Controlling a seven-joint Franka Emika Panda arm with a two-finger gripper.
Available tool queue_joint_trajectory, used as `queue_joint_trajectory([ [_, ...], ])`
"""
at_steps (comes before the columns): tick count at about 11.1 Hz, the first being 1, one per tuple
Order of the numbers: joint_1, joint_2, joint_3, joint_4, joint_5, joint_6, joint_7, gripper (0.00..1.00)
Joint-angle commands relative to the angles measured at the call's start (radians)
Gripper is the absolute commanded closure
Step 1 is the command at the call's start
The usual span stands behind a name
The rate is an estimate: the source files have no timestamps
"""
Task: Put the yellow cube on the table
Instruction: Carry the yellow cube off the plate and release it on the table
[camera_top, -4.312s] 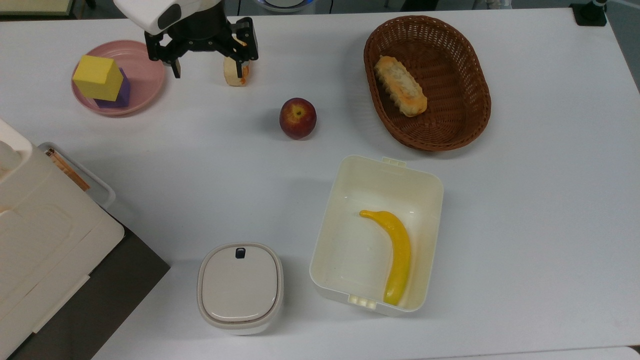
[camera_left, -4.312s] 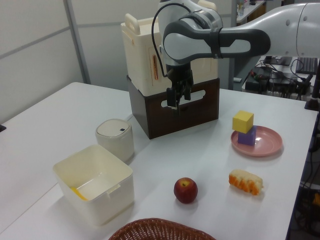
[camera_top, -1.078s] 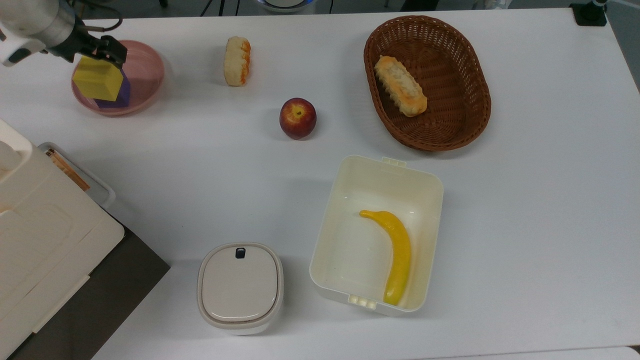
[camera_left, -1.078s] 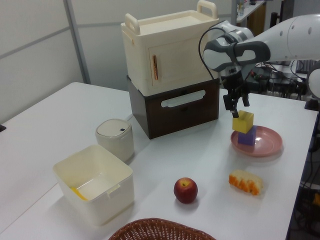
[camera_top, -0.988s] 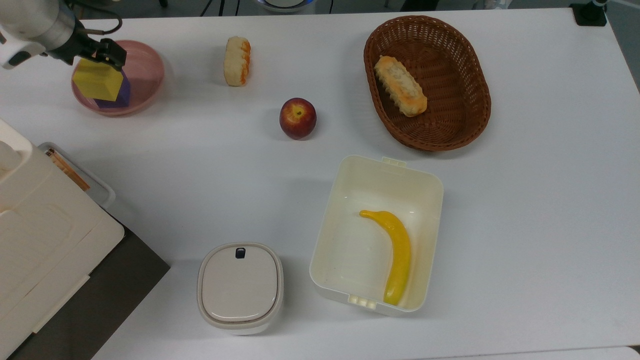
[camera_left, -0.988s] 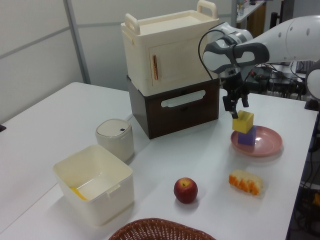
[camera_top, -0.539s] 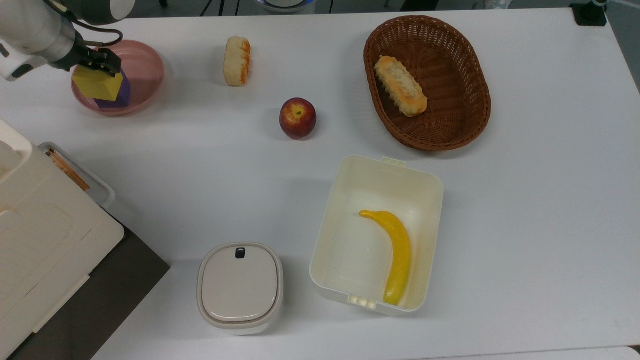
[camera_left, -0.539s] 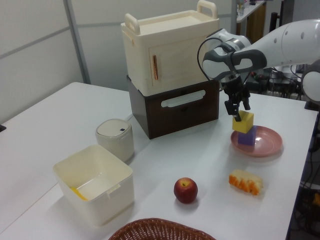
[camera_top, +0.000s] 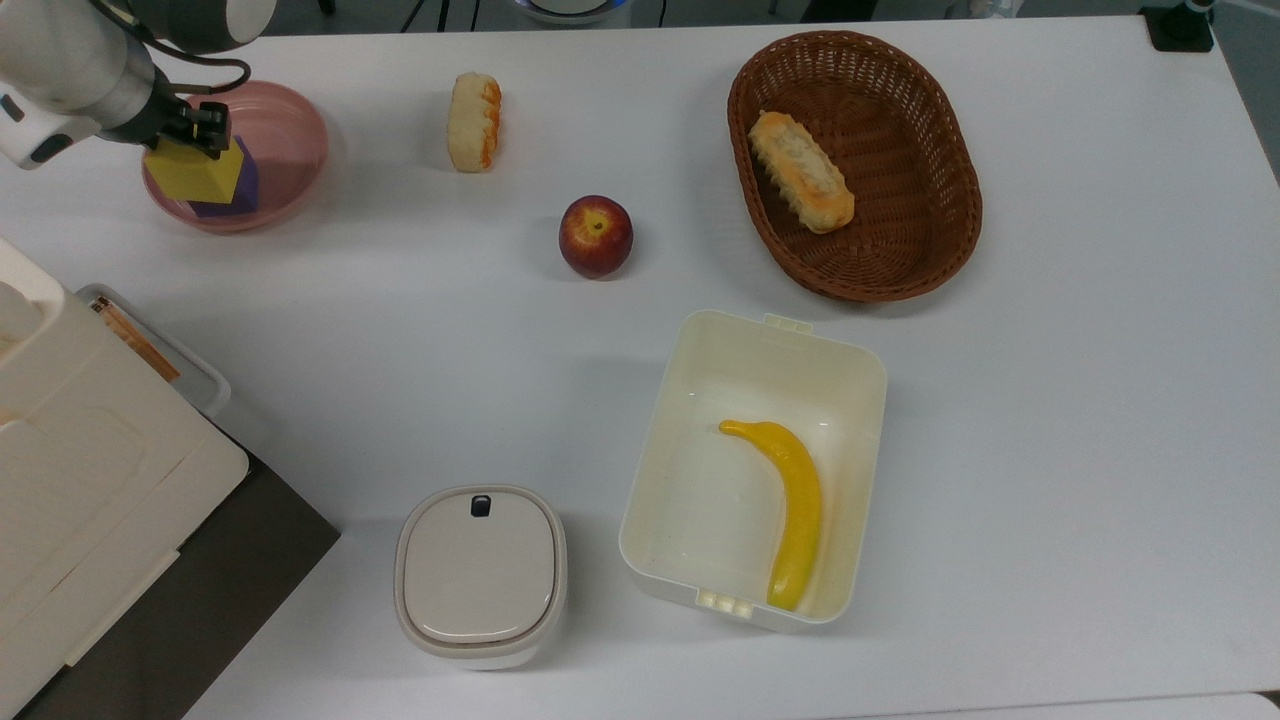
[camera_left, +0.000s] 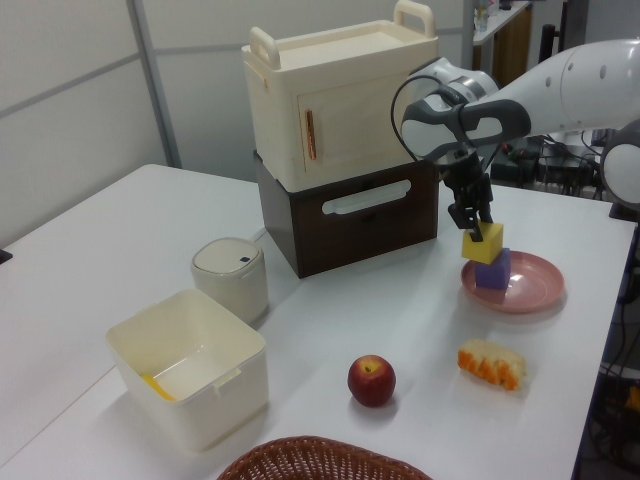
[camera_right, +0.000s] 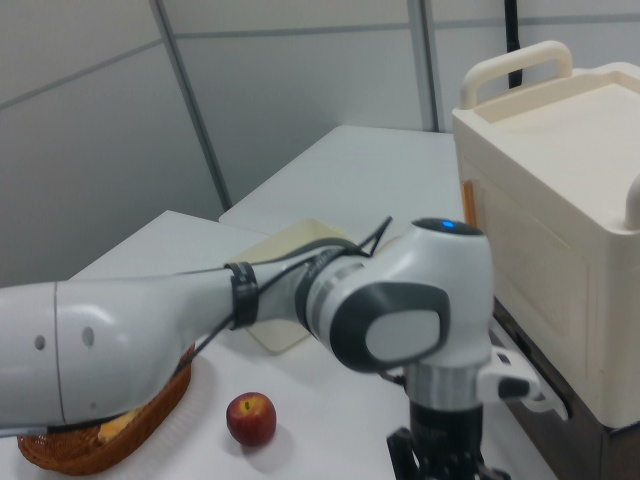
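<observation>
Straddling the matte yellow cube (camera_left: 483, 243) atop a purple block (camera_left: 492, 271), the black two-finger gripper (camera_left: 469, 217) looked closed on it; a pink round plate (camera_left: 535, 291) lay beneath.

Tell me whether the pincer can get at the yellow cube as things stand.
Probably yes. The pincer is right at the top of the yellow cube, which sits on the purple block in the pink plate. Nothing stands between them, and the cabinet stays off to the left view's left.

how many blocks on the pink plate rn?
2: the yellow cube sits atop the purple block on the pink plate; the gripper is at the cube.
</observation>
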Motion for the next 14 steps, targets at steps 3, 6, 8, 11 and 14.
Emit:
queue_joint_trajectory([
  [3, 0.132, -0.072, 0.003, 0.011, 0.020, -0.025, 0.098, 0.77],
  [6, 0.211, -0.072, 0.003, 0.011, 0.100, -0.017, 0.153, 0.70],
  [8, 0.252, -0.073, 0.002, 0.011, 0.149, -0.012, 0.191, 0.05],
  [11, 0.280, -0.081, 0.003, 0.041, 0.148, -0.022, 0.218, 0.00],
  [14, 0.314, -0.136, 0.002, 0.064, 0.148, -0.023, 0.218, 0.00],
])
